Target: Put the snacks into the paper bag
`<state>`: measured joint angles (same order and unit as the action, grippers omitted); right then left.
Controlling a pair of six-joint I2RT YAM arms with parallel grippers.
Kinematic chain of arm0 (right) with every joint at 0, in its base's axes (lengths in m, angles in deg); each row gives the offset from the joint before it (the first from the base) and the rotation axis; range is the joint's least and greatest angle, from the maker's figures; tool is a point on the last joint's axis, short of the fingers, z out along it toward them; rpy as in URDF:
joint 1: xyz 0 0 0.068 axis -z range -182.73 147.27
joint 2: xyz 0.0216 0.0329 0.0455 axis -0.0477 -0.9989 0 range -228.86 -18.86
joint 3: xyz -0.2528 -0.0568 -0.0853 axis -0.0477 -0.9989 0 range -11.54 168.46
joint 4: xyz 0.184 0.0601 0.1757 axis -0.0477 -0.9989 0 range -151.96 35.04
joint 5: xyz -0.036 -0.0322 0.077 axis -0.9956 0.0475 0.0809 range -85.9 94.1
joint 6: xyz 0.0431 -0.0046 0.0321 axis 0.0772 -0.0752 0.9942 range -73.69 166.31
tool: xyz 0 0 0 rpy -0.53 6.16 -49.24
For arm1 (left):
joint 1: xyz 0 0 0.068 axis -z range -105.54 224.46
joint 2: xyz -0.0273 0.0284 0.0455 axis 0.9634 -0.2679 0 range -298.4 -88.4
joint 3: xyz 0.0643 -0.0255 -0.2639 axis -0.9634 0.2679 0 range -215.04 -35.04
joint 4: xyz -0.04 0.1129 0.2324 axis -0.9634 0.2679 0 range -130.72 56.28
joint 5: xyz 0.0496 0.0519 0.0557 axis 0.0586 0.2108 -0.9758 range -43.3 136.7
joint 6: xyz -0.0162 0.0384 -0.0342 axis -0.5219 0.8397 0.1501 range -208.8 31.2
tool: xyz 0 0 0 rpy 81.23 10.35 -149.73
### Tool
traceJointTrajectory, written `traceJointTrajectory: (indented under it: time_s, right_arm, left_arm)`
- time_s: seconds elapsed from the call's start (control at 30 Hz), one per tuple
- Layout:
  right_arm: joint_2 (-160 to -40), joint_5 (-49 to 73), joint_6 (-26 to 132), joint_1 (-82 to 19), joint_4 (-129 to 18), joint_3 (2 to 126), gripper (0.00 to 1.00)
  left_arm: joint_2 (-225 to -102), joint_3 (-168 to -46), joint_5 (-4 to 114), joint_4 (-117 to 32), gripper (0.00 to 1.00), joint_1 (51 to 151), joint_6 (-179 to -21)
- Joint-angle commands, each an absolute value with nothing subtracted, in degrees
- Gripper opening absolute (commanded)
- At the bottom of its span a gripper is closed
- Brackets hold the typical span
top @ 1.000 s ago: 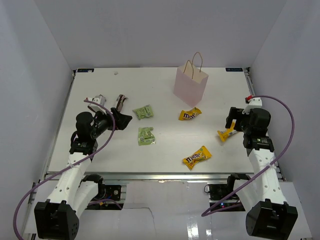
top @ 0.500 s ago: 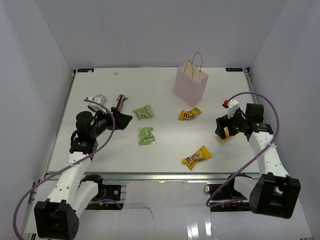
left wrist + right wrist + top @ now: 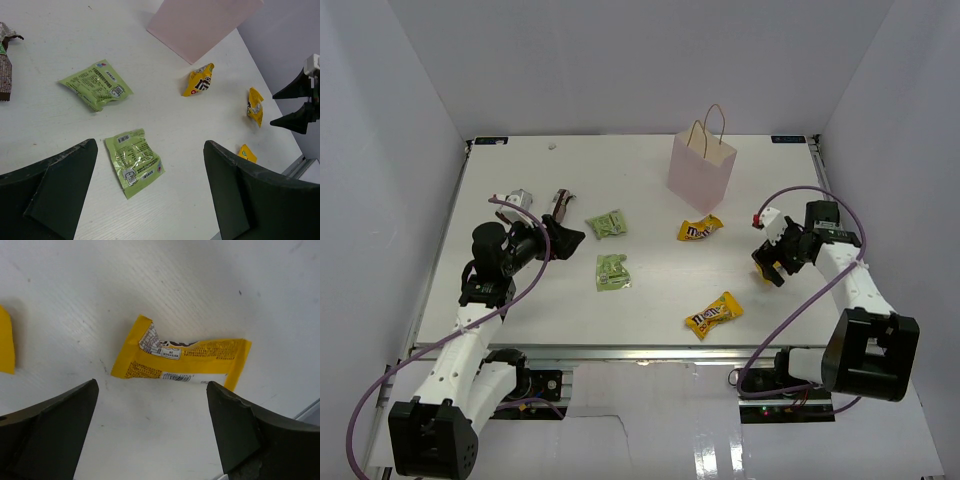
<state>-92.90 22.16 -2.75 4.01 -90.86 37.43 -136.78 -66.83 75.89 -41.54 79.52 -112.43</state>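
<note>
The pink paper bag (image 3: 702, 165) stands upright at the back of the table; its lower side also shows in the left wrist view (image 3: 200, 22). Three yellow candy bags lie flat: one in front of the bag (image 3: 700, 228), one near the front (image 3: 713, 314), one (image 3: 182, 360) under my right gripper (image 3: 772, 262). That gripper (image 3: 152, 385) is open, hovering just above and beside this packet. Two green pouches (image 3: 95, 84) (image 3: 134, 161) lie ahead of my open, empty left gripper (image 3: 563, 238). One brown bar lies at the left.
White walls enclose the table on three sides. The table's right edge (image 3: 825, 190) runs close behind the right arm. A corner of another yellow packet (image 3: 5, 340) shows at the left edge of the right wrist view.
My right arm has swung inward and turned its gripper down over the yellow packet on the right. The left arm and the snacks have not moved.
</note>
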Motion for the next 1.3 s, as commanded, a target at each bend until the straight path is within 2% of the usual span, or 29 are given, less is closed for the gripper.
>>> traceJointTrajectory:
  time_s: [0.0, 0.03, 0.13, 0.23, 0.43, 1.0, 1.1, 1.2, 1.23, 1.27]
  right_arm:
    - [-86.81, 24.22, -21.13, 3.68, -92.83, 35.05, 0.95]
    - [-84.80, 25.79, -34.68, 3.68, -94.58, 34.17, 0.91]
    - [-83.98, 26.25, -56.69, 3.77, -102.50, 33.90, 0.87]
    - [-88.18, 26.07, -63.97, 3.68, -105.14, 36.17, 0.85]
    - [-99.35, 22.29, -63.20, 3.68, -103.92, 40.75, 0.78]
    - [-105.16, 21.15, -58.29, 3.42, -91.44, 34.78, 0.73]
    - [-106.05, 20.80, -57.32, 3.42, -91.52, 34.78, 0.66]
    - [-105.52, 20.44, -56.79, 3.42, -91.61, 34.51, 0.53]
    - [-105.17, 20.53, -56.70, 3.42, -91.61, 34.42, 0.46]
    - [-104.12, 21.23, -56.35, 3.42, -91.96, 34.51, 0.43]
  left_arm:
    - [-136.82, -68.97, 76.76, -41.42, 0.98, 79.73, -112.70]
    - [-137.00, -69.14, 76.76, -41.42, 0.98, 79.73, -112.70]
    - [-137.18, -69.15, 77.11, -41.33, 0.98, 79.73, -112.70]
    - [-136.92, -69.14, 76.67, -41.16, 0.98, 79.73, -112.62]
    - [-137.18, -69.23, 76.32, -41.07, 0.98, 79.73, -112.44]
    - [-137.44, -69.23, 76.23, -41.07, 0.98, 79.73, -112.26]
    - [-137.53, -69.23, 76.23, -41.07, 0.98, 79.73, -112.26]
    - [-137.62, -69.23, 76.23, -41.07, 0.98, 79.73, -112.26]
    - [-137.62, -69.23, 76.23, -41.07, 0.98, 79.73, -112.26]
    - [-137.62, -69.23, 76.32, -41.07, 0.98, 79.73, -112.26]
